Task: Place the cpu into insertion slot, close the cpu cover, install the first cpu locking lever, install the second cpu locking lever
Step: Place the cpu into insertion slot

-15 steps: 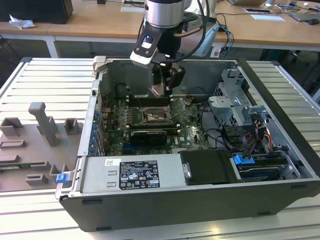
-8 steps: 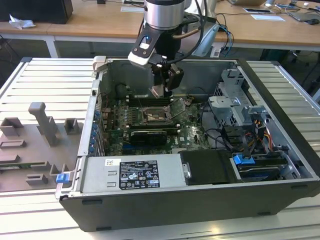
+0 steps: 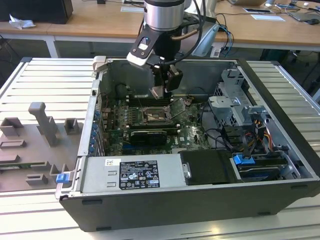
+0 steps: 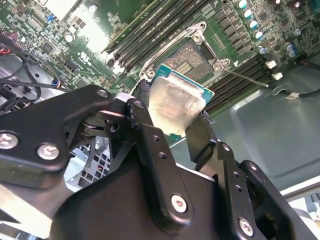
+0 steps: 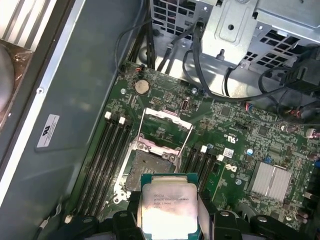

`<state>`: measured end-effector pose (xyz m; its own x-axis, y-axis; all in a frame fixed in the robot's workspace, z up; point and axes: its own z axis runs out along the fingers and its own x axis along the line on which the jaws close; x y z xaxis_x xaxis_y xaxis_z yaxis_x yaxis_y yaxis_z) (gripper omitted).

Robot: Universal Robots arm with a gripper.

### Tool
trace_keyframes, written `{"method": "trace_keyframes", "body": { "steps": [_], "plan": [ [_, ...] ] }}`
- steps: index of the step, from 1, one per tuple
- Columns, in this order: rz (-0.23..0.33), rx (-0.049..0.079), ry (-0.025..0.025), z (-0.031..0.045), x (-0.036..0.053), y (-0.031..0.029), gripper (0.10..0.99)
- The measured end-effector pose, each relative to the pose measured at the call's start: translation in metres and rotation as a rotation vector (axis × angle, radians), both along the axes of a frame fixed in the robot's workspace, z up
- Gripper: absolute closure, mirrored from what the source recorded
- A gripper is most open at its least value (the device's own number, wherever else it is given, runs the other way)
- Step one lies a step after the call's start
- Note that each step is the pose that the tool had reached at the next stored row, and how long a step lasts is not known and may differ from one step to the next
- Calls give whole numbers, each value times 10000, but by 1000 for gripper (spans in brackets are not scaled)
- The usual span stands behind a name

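Observation:
My gripper (image 3: 161, 91) is shut on the cpu (image 3: 157, 92), a flat silver-topped chip with a green rim, held by two opposite edges. In the second wrist view the cpu (image 4: 177, 102) sits between the black fingers (image 4: 144, 112), tilted a little above the insertion slot (image 4: 189, 59). In the first wrist view the cpu (image 5: 169, 206) hangs at the near side of the insertion slot (image 5: 149, 167), whose dark contact field lies bare. The cpu cover (image 5: 165, 126) is swung open, lying beyond the slot. A thin metal lever (image 4: 245, 77) sticks out beside the slot.
The open computer case (image 3: 280, 110) walls in the green board. Black memory slots (image 5: 107, 150) flank the socket on both sides. A black card (image 3: 148, 135), a drive cage (image 3: 235, 102) and loose cables (image 5: 200, 60) crowd the exterior view's right. A grey fixture plate (image 3: 35, 140) lies outside.

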<state>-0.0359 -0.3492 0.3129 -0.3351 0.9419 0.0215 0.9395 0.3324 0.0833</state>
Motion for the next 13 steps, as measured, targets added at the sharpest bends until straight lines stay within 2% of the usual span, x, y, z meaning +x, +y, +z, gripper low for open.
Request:
{"method": "trace_keyframes", "body": {
  "steps": [13],
  "plan": [
    [-832, -1, 1, -46, 0, 0, 553]
  ]
}}
